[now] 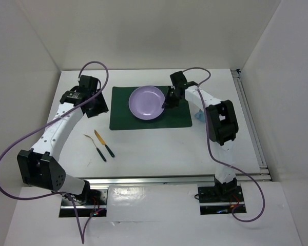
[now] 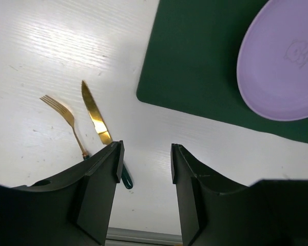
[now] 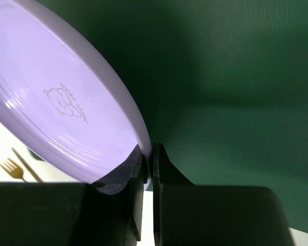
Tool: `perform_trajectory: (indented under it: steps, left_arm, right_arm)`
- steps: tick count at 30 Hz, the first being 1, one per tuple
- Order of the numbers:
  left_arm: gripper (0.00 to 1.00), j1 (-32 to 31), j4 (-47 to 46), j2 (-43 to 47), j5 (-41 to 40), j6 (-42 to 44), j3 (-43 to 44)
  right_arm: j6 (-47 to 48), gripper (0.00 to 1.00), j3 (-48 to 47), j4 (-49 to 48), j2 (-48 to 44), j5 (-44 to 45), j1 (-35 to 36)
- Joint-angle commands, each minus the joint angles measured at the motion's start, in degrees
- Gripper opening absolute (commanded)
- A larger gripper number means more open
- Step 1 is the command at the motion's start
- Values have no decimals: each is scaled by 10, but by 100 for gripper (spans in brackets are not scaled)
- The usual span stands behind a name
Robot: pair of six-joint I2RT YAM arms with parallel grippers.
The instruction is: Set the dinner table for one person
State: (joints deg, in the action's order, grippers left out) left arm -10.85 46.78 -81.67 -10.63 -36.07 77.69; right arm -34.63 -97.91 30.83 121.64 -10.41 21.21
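The white table point(image 1: 159, 148) spreads under both arms, stiff and fixed, with nothing to grip. On it the right gripper point(image 3: 148, 154) pinches the plate point(image 3: 56, 92) by its right rim — light and slick, I'd guess — while the left gripper point(image 2: 143, 154) gapes empty.

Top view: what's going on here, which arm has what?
The right gripper is shut on the purple plate's rim, over the green placemat. The left gripper hangs open and empty above the white table, near the gold fork and knife, which lie off the placemat.
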Motion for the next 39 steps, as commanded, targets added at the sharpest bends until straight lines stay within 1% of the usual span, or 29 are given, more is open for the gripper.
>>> perform_trajectory:
  steps: [1, 2, 3, 7, 8, 10, 11, 12, 14, 15, 16, 19, 23, 24, 26, 28, 30, 31, 32, 33, 34, 35, 37, 39]
  left_arm:
    - [59, 21, 23, 5, -27, 20, 36]
    - [59, 28, 23, 5, -22, 20, 36]
    - [62, 28, 15, 10, -9, 20, 31]
    - [63, 28, 8, 23, 12, 20, 12]
    - [63, 28, 8, 23, 12, 20, 7]
    - [63, 28, 8, 23, 18, 20, 7]
    - [63, 28, 8, 23, 18, 20, 7]
    - [63, 28, 8, 23, 18, 20, 7]
    - [63, 28, 8, 23, 18, 20, 7]
    - [63, 28, 8, 23, 18, 20, 7]
    - [63, 28, 8, 23, 18, 20, 7]
    - [63, 28, 8, 23, 18, 20, 7]
    - [63, 28, 8, 23, 24, 20, 12]
    - [63, 28, 8, 23, 24, 20, 12]
    - [63, 28, 8, 23, 24, 20, 18]
    - [63, 28, 8, 23, 29, 20, 23]
    - [63, 28, 8, 23, 34, 20, 23]
    - [63, 28, 8, 23, 34, 20, 23]
    - [63, 28, 8, 23, 34, 20, 23]
    - [63, 28, 2, 23, 40, 20, 23]
    - [63, 28, 1, 23, 46, 20, 23]
    - [63, 28, 1, 23, 46, 20, 23]
    - [63, 28, -4, 18, 54, 20, 17]
    - [63, 28, -4, 13, 54, 20, 17]
  right_arm:
    - [-42, 0, -33, 6, -4, -16, 1]
    - [-42, 0, -26, -2, 3, -16, -6]
    - [-49, 0, -26, -8, 3, -16, -6]
    - [-55, 0, -10, -22, 16, -36, -12]
    - [-55, 9, -10, -22, 24, -36, -12]
    - [-55, 19, -15, -16, 30, -36, -12]
    - [-55, 23, -15, -10, 30, -30, -12]
    - [-55, 32, -15, -10, 30, -21, -12]
    - [-55, 46, -15, -3, 30, -13, -12]
    - [-55, 59, -20, -3, 25, -5, -12]
    - [-50, 64, -20, 4, 25, -5, -12]
    - [-43, 73, -32, 18, 0, 12, -12]
    - [-18, 75, -59, 40, -58, 57, -12]
    - [-11, 75, -73, 57, -88, 71, -12]
    - [9, 74, -73, 73, -121, 130, -12]
    - [31, 71, -56, 98, -178, 196, -31]
    - [42, 68, -21, 109, -219, 218, -57]
    - [42, 66, 24, 115, -259, 218, -96]
    - [47, 66, 48, 115, -278, 218, -118]
    - [47, 66, 73, 115, -296, 207, -141]
    - [47, 66, 118, 115, -328, 188, -184]
    - [47, 72, 138, 115, -339, 174, -207]
    - [53, 75, 182, 105, -360, 134, -261]
    - [53, 81, 199, 100, -360, 114, -286]
